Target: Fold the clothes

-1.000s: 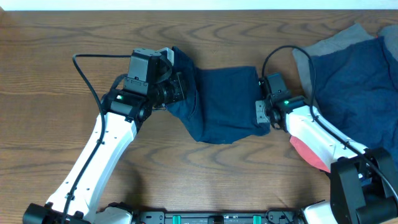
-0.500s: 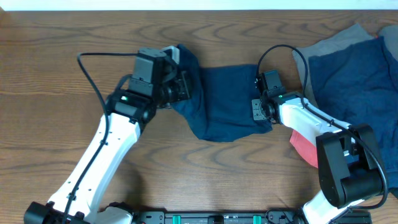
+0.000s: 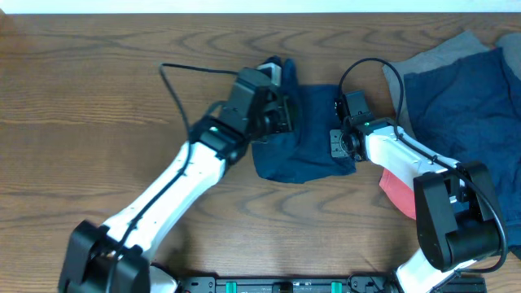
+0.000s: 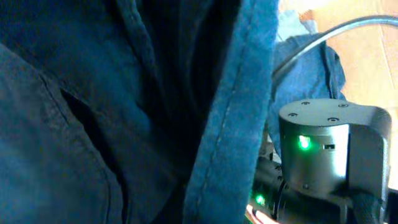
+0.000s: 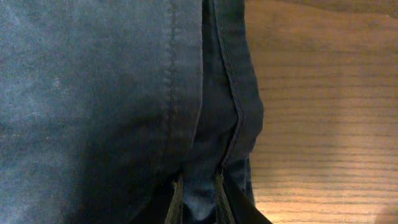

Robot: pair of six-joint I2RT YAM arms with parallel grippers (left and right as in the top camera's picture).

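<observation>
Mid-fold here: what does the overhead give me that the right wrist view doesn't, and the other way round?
Overhead only: both arms, the left gripper clamped on the left side of the navy shorts, and the pile of grey, navy and red clothes at the right. Right wrist only: the shorts' stitched hem close up, pinched between the fingers of the right gripper. Both: the navy shorts lying on the wooden table.

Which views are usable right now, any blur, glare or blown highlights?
Overhead: sharp except for the motion-blurred left arm, evenly lit, navy shorts readable, no glare. Left wrist: cloth too close to the lens, soft and dark; table at upper right washed out. Right wrist: seam fairly sharp, table warmly lit, bottom edge in shadow.
</observation>
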